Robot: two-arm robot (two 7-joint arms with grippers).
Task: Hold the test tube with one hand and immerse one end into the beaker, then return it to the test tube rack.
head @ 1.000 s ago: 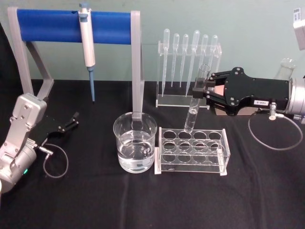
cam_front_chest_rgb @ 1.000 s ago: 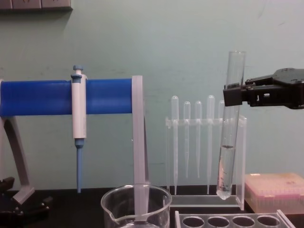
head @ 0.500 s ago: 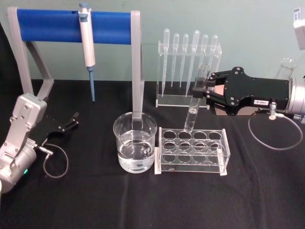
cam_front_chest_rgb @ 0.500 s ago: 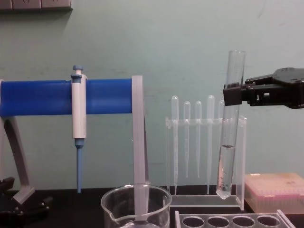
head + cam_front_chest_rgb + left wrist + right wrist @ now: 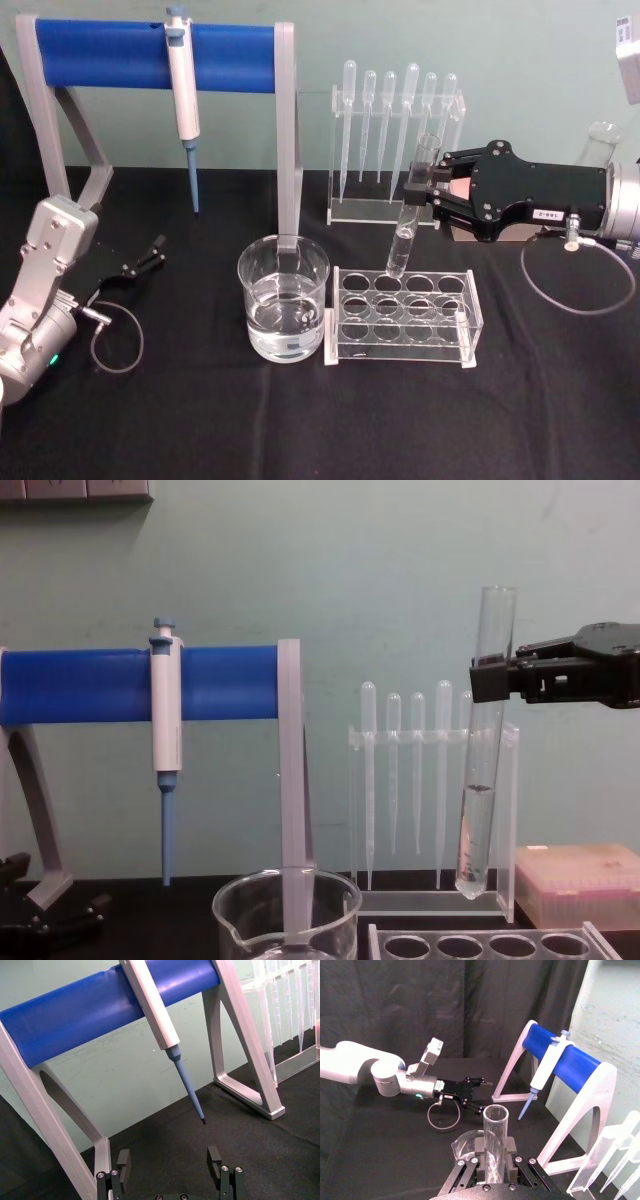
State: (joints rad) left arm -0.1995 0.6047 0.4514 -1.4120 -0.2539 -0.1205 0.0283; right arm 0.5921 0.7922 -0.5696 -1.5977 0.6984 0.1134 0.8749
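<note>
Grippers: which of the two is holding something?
The right gripper, clamped on the test tube above the rack; the left gripper is open and empty at far left.

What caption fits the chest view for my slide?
Right gripper holds the slightly tilted test tube above the rack, beaker to its left; left gripper parked far left.

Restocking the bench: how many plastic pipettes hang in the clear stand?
6 pipettes, side by side in one row across the clear stand, behind the test tube rack. The held test tube crosses some; none looks hidden.
</note>
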